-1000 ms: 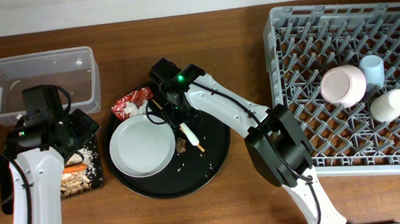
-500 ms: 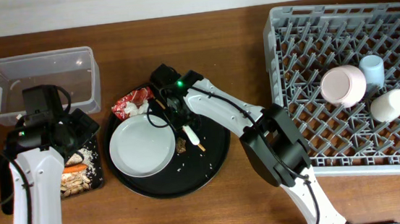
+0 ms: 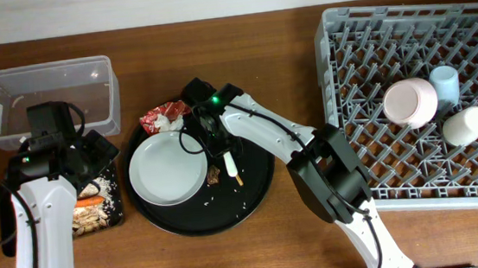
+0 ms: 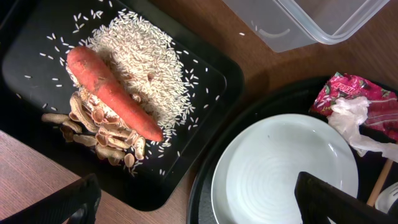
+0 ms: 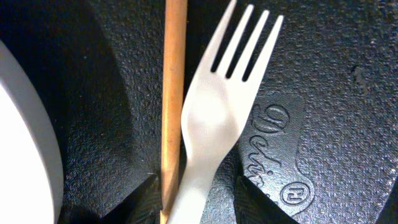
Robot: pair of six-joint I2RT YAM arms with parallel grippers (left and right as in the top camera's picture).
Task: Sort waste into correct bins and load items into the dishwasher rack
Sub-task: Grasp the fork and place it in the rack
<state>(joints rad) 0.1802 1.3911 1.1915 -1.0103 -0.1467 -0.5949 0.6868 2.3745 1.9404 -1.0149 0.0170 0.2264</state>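
My right gripper [image 3: 214, 147] is low over the large round black tray [image 3: 253, 193]. In the right wrist view [image 5: 199, 199] its jaws stand narrowly open on either side of the white fork's handle [image 5: 217, 118] and the thin wooden stick [image 5: 174, 93], both lying flat. The pale grey plate [image 3: 168, 168] lies beside them, with the red-and-white wrapper [image 3: 161, 119] behind it. My left gripper [image 4: 199, 199] is wide open and empty above the shallow black tray [image 4: 37, 31], which holds the carrot [image 4: 109, 93], rice [image 4: 140, 56] and beige scraps [image 4: 93, 124].
The clear tub [image 3: 45, 99] stands at the back left. The grey rack [image 3: 371, 53] on the right holds the pinkish bowl [image 3: 410, 103], blue cup [image 3: 445, 84] and white cup [image 3: 466, 125]. A small dark lump [image 3: 214, 178] and rice grains lie on the round tray.
My right gripper has moved a little toward the front, down over the fork and stick. The wrapper has shifted slightly. The left arm has not moved.
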